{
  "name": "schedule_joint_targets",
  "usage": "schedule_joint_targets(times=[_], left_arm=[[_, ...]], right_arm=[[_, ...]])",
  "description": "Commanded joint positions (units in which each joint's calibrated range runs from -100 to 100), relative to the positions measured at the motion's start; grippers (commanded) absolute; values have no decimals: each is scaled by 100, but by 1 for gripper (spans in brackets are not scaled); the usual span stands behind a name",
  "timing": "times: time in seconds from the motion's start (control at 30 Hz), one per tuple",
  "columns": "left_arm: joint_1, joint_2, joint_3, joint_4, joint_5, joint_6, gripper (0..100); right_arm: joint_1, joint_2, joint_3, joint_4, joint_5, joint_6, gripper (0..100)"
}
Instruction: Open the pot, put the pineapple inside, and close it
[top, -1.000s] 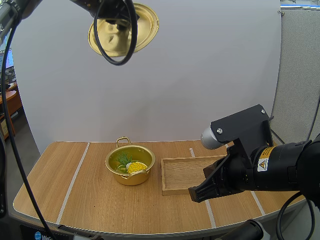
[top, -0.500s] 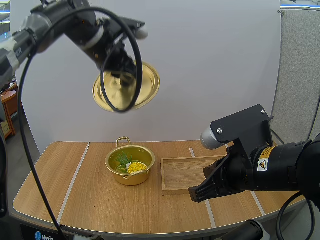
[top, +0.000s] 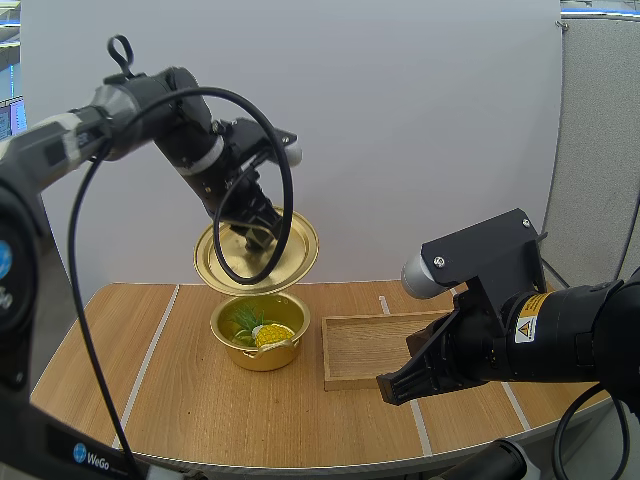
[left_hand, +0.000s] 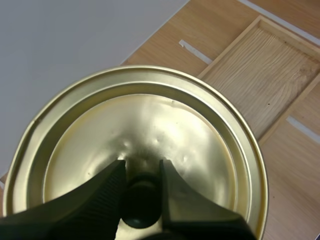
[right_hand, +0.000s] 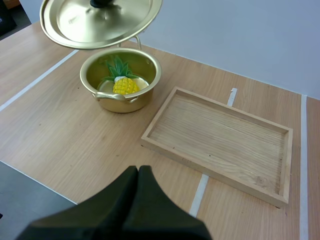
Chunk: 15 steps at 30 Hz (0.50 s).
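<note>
Where the lid (top: 292, 248) hangs, high view: low over the table (top: 180, 400), just above the pot (top: 262, 352) and tilted. A second ago it was up at the top edge, and half a second ago it was halfway down.
Left gripper (top: 250, 232), high view: clamped on the lid's knob, and it has come down along with the lid.
Pineapple (top: 272, 333), high view: inside the pot, yellow body and green leaves, where it lay before.
Tray (top: 365, 350), high view: just right of the pot, not moved.
Right gripper (top: 400, 385), high view: over the tray's near edge, same place as before.
Left gripper (left_hand: 141, 165), left wrist view: its fingers (left_hand: 107, 185) pinch the dark knob (left_hand: 141, 200) between them.
Lid (left_hand: 150, 120), left wrist view: gold, its dented top face showing; the tray (left_hand: 270, 75) lies beyond its rim.
Right gripper (right_hand: 138, 172), right wrist view: fingers pressed together in one dark wedge, holding nothing.
Pot (right_hand: 125, 102), right wrist view: uncovered, with the pineapple (right_hand: 124, 85) inside. The lid (right_hand: 100, 22) is above it with a gap between, shifted towards the far side.
Tray (right_hand: 220, 135), right wrist view: beside the pot, not touching it.
</note>
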Motion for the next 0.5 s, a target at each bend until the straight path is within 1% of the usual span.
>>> schedule_joint_targets(times=[0.0,0.27,0.47], left_arm=[[-13,308,25,-55,-283,14,0],[-13,1080,25,435,-717,5,0],[-13,1546,25,471,-1044,-38,0]], right_arm=[[-19,-58,22,44,0,-57,0],[-19,-58,22,44,0,-57,0],[-19,-58,22,42,0,-67,0]])
